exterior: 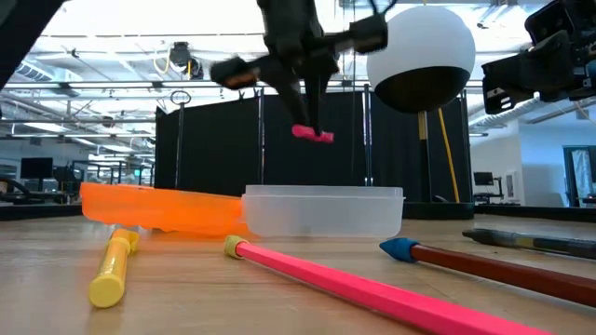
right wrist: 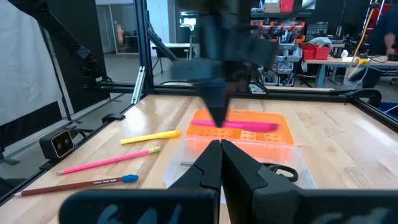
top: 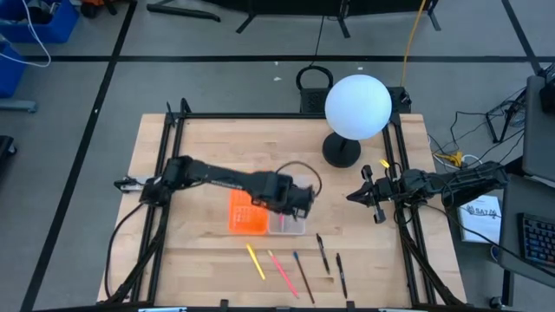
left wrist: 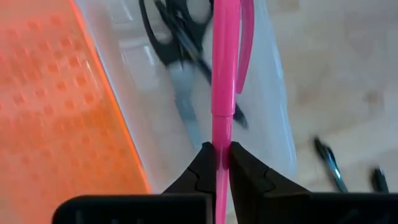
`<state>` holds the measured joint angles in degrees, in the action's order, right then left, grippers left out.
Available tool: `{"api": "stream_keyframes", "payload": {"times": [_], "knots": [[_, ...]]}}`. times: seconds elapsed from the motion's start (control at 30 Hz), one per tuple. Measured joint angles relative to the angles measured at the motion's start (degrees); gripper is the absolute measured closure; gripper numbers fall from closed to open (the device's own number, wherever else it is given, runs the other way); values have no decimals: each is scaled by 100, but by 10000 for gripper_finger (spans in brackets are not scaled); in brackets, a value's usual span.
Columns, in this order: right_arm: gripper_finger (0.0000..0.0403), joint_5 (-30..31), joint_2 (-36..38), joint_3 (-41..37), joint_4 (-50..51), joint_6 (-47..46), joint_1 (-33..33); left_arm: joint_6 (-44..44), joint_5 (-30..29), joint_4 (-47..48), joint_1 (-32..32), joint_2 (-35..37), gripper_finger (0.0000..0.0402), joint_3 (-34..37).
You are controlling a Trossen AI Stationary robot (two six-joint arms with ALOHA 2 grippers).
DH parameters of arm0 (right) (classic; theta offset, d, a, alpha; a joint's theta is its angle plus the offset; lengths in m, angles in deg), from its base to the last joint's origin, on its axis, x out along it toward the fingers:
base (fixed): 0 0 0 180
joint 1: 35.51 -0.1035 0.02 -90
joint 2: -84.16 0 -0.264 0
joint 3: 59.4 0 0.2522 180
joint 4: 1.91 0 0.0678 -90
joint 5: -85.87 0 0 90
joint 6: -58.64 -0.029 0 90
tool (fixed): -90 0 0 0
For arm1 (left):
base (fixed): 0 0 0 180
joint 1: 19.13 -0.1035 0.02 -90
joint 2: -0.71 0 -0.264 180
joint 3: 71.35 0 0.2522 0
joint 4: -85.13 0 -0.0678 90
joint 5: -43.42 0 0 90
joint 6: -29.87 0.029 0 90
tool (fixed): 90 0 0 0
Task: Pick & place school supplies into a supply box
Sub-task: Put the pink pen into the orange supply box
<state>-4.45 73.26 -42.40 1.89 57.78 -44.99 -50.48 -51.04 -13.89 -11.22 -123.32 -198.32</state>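
Left gripper (left wrist: 222, 163) clamped on a bright pink plastic pen (left wrist: 225, 74), held level in the air just above the clear translucent tray (exterior: 321, 212) of the supply box; tray taken as landmark. Small black-handled scissors (left wrist: 177, 37) lie inside the tray, under the pen. Bright orange grid-patterned half (top: 246, 212) of the box lies open flat, joined to the tray's left side. On the pale wooden bench (top: 199, 143), on the near side of the tray, five loose items lie in a row: yellow marker (top: 255, 261), pink pencil (top: 282, 271), brown pencil with a blue end (top: 303, 276), then two black pens (top: 323, 252) (top: 341, 275) toward the right. White globe lamp on a black base (top: 356, 108) stands beyond the tray, toward the bench's far edge. Right gripper (top: 354, 196) waits well off to the tray's right, near the bench's right rail, fingers pressed together and holding nothing.
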Motion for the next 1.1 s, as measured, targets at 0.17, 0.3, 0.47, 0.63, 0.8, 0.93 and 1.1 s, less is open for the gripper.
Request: {"api": "stream_keyframes", "payload": {"times": [0.17,0.3,0.47,0.63,0.8,0.93,1.1], "knots": [[403,0,0,0,35,0,0,119,265,-70,-242,2,378,378],[403,0,0,0,125,4,0,-58,478,-179,-252,2,378,830],[403,0,0,0,133,2,0,-126,599,-778,-270,2,378,1197],[403,0,0,0,125,3,0,-146,597,-1067,-350,2,378,1337],[403,0,0,0,122,2,0,-294,601,-1089,-377,4,378,1464],[403,0,0,0,122,2,0,-404,642,-1229,-377,4,378,1629],[403,0,0,0,122,2,0,-413,775,-1562,-338,11,345,1711]]}}
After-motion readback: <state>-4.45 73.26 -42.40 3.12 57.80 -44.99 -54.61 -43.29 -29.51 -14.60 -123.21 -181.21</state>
